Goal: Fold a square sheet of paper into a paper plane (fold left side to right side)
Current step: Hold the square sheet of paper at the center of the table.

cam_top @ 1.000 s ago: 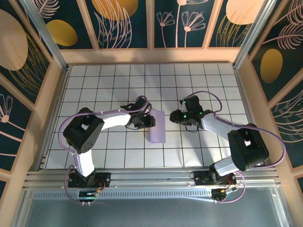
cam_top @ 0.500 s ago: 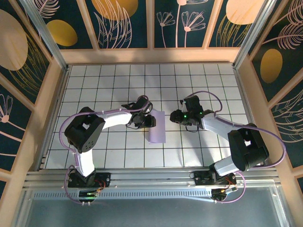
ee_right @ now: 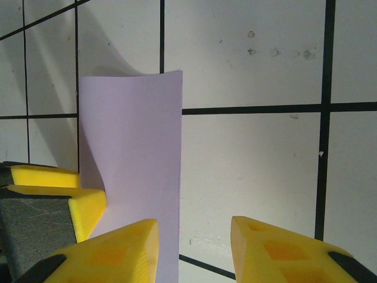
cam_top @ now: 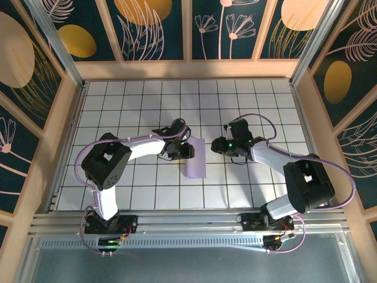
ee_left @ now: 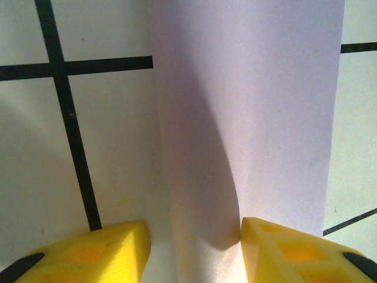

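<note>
The square sheet of paper (cam_top: 196,163) lies folded into a narrow lavender rectangle at the table's middle; the paper plane is out of view. My left gripper (cam_top: 187,151) sits low at the sheet's left side. In the left wrist view its jaws (ee_left: 195,250) stand open around the bulging, rounded fold of the paper (ee_left: 265,106), and the right fingertip (ee_left: 277,247) touches the raised layer. My right gripper (cam_top: 218,145) hovers open at the sheet's right edge. In the right wrist view, one fingertip (ee_right: 118,247) is over the paper (ee_right: 132,135) and the other is over bare table.
The white gridded table (cam_top: 147,106) is ringed by wooden walls and an aluminium frame (cam_top: 188,224) at the near edge. The left gripper's yellow fingers (ee_right: 88,209) appear at the left of the right wrist view, close beside my right fingers.
The left arm has hardly moved. The right arm and the sheet have stayed put.
</note>
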